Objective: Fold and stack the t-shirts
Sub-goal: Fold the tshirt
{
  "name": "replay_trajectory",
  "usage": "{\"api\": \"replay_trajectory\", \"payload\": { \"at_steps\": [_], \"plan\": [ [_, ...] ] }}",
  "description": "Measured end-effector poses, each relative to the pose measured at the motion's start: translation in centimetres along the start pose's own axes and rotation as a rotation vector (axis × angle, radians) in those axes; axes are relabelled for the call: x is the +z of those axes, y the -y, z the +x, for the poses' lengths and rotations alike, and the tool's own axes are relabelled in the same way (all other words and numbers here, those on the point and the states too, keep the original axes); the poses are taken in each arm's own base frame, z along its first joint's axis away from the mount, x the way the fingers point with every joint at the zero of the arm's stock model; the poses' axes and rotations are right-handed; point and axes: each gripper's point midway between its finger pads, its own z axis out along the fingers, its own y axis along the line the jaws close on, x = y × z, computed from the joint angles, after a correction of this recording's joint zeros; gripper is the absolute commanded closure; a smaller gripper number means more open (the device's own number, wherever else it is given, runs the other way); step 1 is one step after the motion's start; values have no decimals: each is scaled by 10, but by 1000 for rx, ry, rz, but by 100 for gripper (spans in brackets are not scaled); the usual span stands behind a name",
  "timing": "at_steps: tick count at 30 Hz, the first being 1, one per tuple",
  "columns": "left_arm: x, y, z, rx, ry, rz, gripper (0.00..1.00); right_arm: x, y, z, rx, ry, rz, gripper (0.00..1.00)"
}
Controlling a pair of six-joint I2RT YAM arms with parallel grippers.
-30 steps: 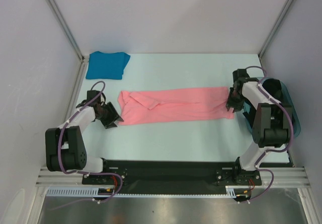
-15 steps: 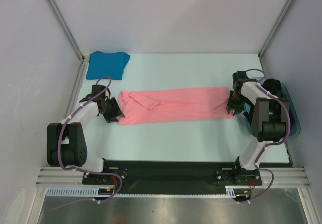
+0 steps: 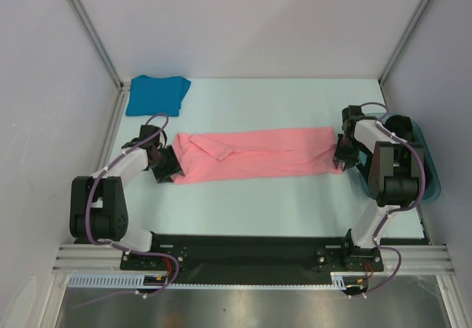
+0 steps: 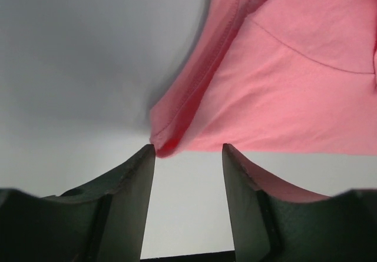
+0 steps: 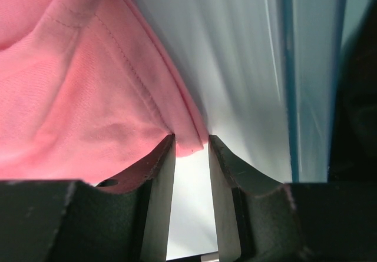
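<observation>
Shirts: two. Grippers: two.

Pink shirt [image 3: 254, 153] lies mid-table [image 3: 258, 199] as a narrow band, long axis running left to right.

Left gripper [image 4: 188, 147] is at its left end, jaws moderately apart, holding nothing, with the hem corner at one fingertip.

Right gripper [image 5: 191, 138] is at its right end, jaws narrowly apart, with the hem corner at their mouth, unclamped.

Blue shirt [image 3: 156, 94] lies folded at the far left corner.

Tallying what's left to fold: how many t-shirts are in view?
2. The pink t-shirt lies stretched across the middle; the blue t-shirt sits folded at the far-left corner. None appears hidden.
</observation>
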Motion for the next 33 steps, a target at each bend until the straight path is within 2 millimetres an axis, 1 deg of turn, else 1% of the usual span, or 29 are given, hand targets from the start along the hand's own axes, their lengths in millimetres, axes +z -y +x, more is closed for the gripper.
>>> {"api": "replay_trajectory", "payload": {
  "at_steps": [3, 6, 10, 12, 15, 16, 18, 19, 23, 27, 33],
  "plan": [
    [-4, -6, -1, -1, 16, -32, 44, 0, 0, 0, -1, 0, 0, 66],
    [-8, -7, -5, 1, 41, -41, 48, 0, 0, 0, -2, -1, -1, 67],
    [-5, -7, -3, -3, 30, -44, 53, 0, 1, 0, -3, -2, 1, 70],
    [-3, -7, -2, -3, 22, -42, 59, 1, 1, 0, -3, -2, 1, 71],
    [1, -8, 2, -5, 7, -44, 69, 1, 1, 1, -2, -4, 2, 76],
    [3, -9, 3, -6, 0, -44, 80, 1, 2, 1, -2, -4, 3, 83],
    [6, -9, 5, -10, -13, -47, 93, 2, 3, 2, -5, -6, 8, 93],
    [7, -10, 6, -10, -19, -49, 100, 2, 4, 2, -7, -6, 15, 100],
    [10, -14, 9, -7, -34, -69, 100, 3, 9, 3, -11, -2, 49, 100],
    [10, -20, 10, -8, -35, -100, 100, 5, 12, 12, -33, -11, 88, 100],
    [8, -26, 12, -9, -38, -134, 100, 1, 12, 22, -69, -4, 127, 100]
  ]
}}
